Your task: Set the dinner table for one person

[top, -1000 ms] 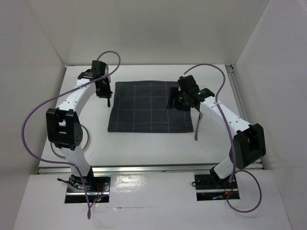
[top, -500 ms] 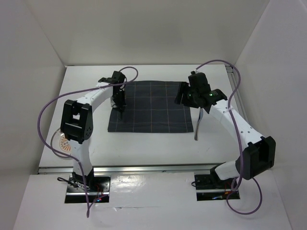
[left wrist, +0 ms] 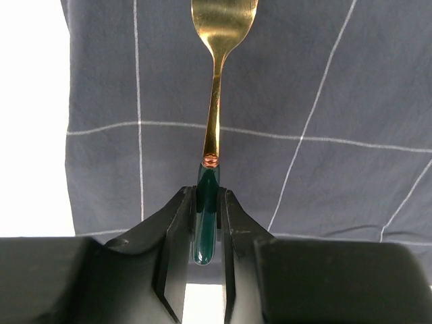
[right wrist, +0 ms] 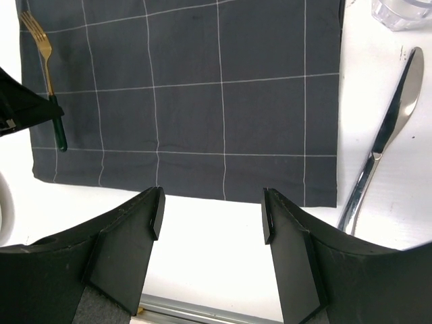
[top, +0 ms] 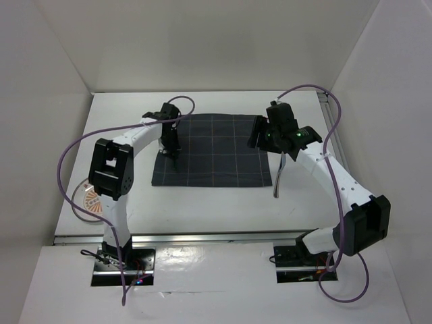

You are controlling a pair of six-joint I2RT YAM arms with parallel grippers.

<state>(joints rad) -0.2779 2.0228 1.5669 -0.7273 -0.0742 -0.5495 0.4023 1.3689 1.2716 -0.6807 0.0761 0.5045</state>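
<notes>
Top external view — two arms reach in from the near edge of the white desk (top: 202, 209), which spreads beneath both of them between its metal rails. A dark grid-lined mat (top: 216, 152) lies at the middle of the desk. The left pincer (top: 171, 152) hangs over the mat's left edge, with bare desk just to its left. The right pincer (top: 258, 137) is above the mat's far right corner.

In the left wrist view, the left pincer is closed narrowly on the dark green handle of a gold fork (left wrist: 216, 101). The handle lies roughly level between the two fingers, and the tines point away from the pincer across the cloth. Whether the fork touches the mat cannot be told.

In the right wrist view, the right pincer's jaws stand wide apart with nothing between them. Through the gap show the mat's near edge and a strip of bare desk — the pincer is well above both and touches neither.

A silver knife (right wrist: 388, 135) lies on the desk just beside the mat's right edge, its blade pointing away from the arms. A clear glass (right wrist: 405, 10) stands beyond the knife's tip, cut off by the frame. A plate (top: 86, 198) with an orange pattern sits near the desk's left edge, partly hidden by the left arm.
</notes>
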